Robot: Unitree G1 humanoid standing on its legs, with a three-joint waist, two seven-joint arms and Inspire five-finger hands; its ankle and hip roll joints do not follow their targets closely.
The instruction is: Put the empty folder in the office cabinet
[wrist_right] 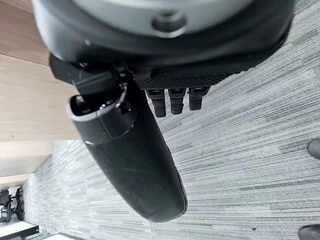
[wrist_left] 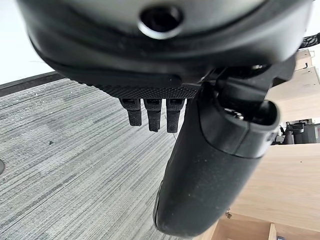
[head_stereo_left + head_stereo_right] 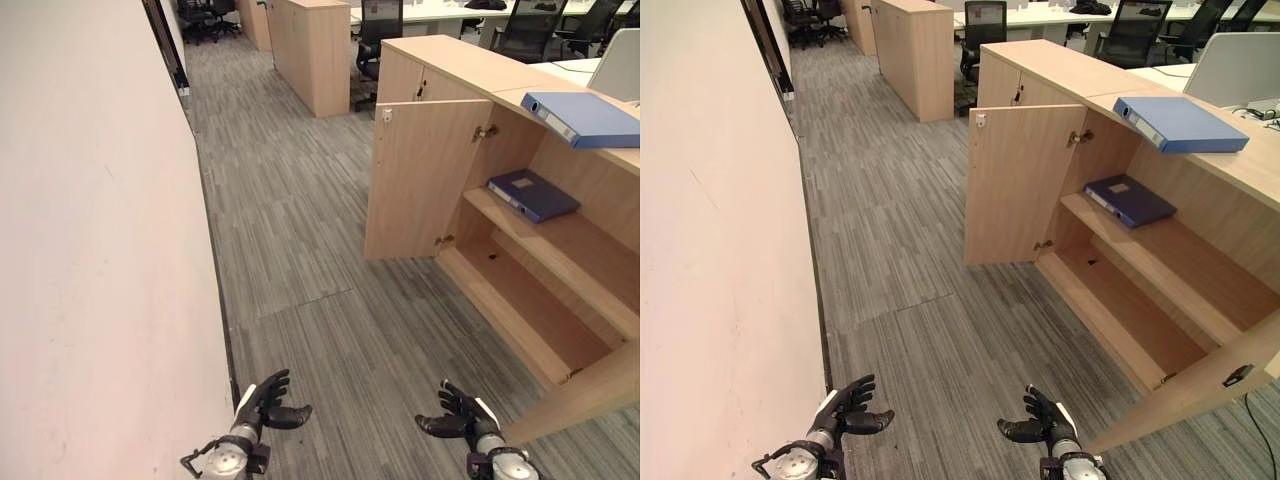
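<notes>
Office aisle: grey striped carpet floor [image 3: 300, 230], pale wall [image 3: 90, 250] along the robot's left, office chairs [image 3: 985, 30] and further wooden units at the far end.

Office cabinet [image 3: 560, 280]: light wood, low, standing to the robot's right. Far door [image 3: 425, 180] swung fully out into the aisle; a second door edge [image 3: 1200, 385] open at the near corner. Two shelves exposed inside.

Light blue folder [image 3: 585, 117]: lying flat on the cabinet top, at its front edge, one end overhanging the open compartment.

Dark blue folder [image 3: 533, 194]: lying flat on the upper shelf [image 3: 580, 245], at its far end. Lower shelf [image 3: 1130, 315] bare wood.

Left hand [image 3: 268, 405]: low over the carpet beside the wall, fingers loosely spread, holding nothing.

Right hand [image 3: 455, 413]: low over the carpet near the open cabinet corner, fingers loosely spread, holding nothing.
</notes>
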